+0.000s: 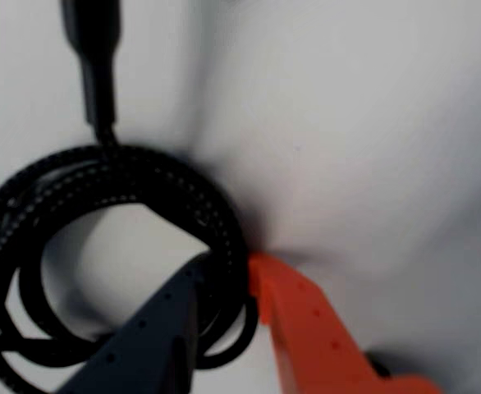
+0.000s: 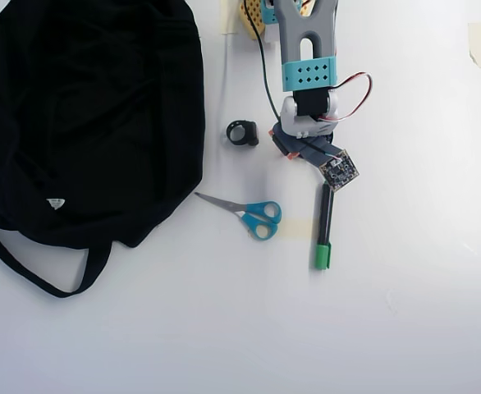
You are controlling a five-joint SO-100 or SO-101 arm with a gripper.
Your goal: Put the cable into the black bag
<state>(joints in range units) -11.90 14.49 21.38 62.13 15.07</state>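
In the wrist view the cable (image 1: 101, 205) is a coil of thin black braided cord on the white table, and its plug (image 1: 93, 57) points to the top edge. My gripper (image 1: 228, 264) is closed on the coil's right side, with the dark finger (image 1: 171, 320) inside the loop and the orange finger (image 1: 306, 328) outside it. In the overhead view the gripper (image 2: 287, 148) is under the wrist and hides the cable. The black bag (image 2: 93, 115) lies well to its left, with its strap (image 2: 35, 275) trailing toward the front.
In the overhead view a small thick black ring (image 2: 242, 133) lies just left of the gripper. Blue-handled scissors (image 2: 253, 213) and a black marker with a green cap (image 2: 324, 226) lie in front of it. Tape scraps (image 2: 478, 43) sit at the far right.
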